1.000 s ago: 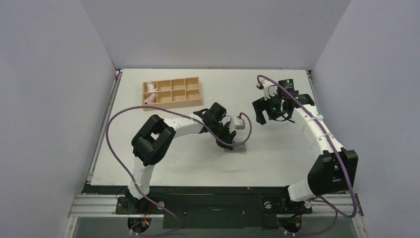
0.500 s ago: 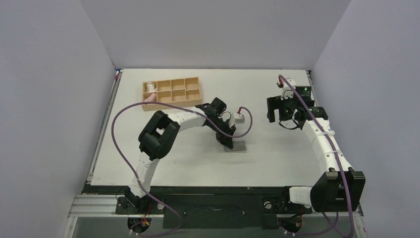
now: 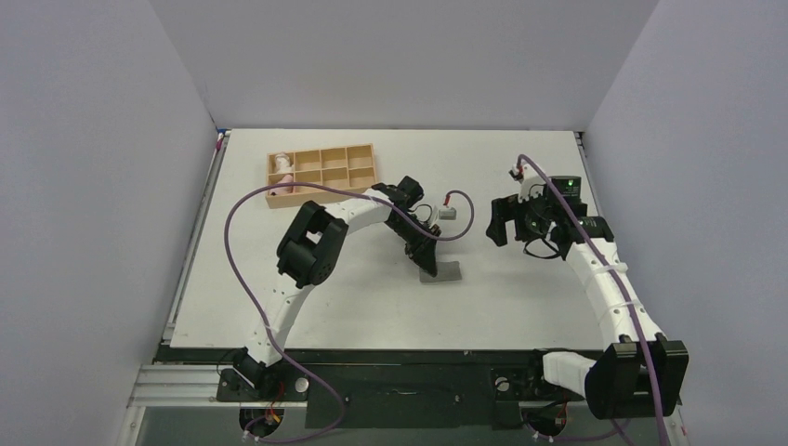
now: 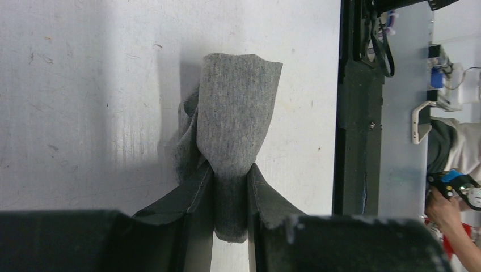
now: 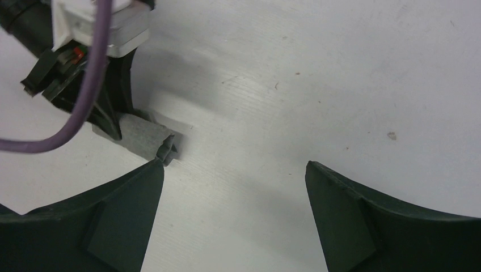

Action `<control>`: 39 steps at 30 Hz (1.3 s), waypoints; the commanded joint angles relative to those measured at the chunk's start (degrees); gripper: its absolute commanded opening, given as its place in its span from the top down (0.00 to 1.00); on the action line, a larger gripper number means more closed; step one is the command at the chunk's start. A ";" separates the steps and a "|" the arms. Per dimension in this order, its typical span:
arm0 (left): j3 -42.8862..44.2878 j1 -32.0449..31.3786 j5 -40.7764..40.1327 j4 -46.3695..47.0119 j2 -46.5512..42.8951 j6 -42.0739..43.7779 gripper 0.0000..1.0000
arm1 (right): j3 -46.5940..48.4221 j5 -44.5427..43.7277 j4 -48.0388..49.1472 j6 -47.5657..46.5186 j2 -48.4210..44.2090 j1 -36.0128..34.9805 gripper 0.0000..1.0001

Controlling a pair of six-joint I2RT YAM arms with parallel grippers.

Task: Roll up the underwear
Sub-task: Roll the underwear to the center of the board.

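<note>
Underwear [image 3: 443, 272]: one grey bundle, right of the one tray [image 3: 325, 198], well inside the table's [image 3: 307, 297] edges.
Left gripper [image 4: 230, 177]: clenched on it.
Right gripper [image 5: 233, 187]: spread wide, holding nothing, farther right of the tray.

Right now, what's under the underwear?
Only the white table shows around the underwear, which the left tool pinches at one end; anything beneath the fabric is covered.

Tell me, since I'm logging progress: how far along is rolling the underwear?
Done: the underwear is folded into a narrow band on the table. In hand: the left gripper pinches one end; the right gripper is open, clear of it. Left: it does not look like a tight roll yet.
</note>
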State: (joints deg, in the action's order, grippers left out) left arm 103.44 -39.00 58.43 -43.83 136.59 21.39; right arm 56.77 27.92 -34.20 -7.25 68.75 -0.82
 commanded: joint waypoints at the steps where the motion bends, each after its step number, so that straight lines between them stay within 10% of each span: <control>1: 0.95 1.24 -11.28 -8.00 7.79 5.28 1.00 | -2.58 -4.54 1.32 -7.08 -5.92 -5.64 0.09; 18: 8.88 1.25 -12.07 -11.05 13.01 4.88 1.00 | -14.02 -27.47 2.14 -24.90 -5.38 -35.75 0.16; 39: 15.88 1.27 -11.87 -17.33 18.16 6.27 1.00 | -12.72 -36.47 15.48 -32.16 13.26 -43.90 0.21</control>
State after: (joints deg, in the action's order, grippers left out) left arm 120.11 -38.00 62.98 -61.12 147.57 21.71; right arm 42.22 -6.57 -22.28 -38.00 79.59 -44.18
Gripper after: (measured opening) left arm 0.178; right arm 0.813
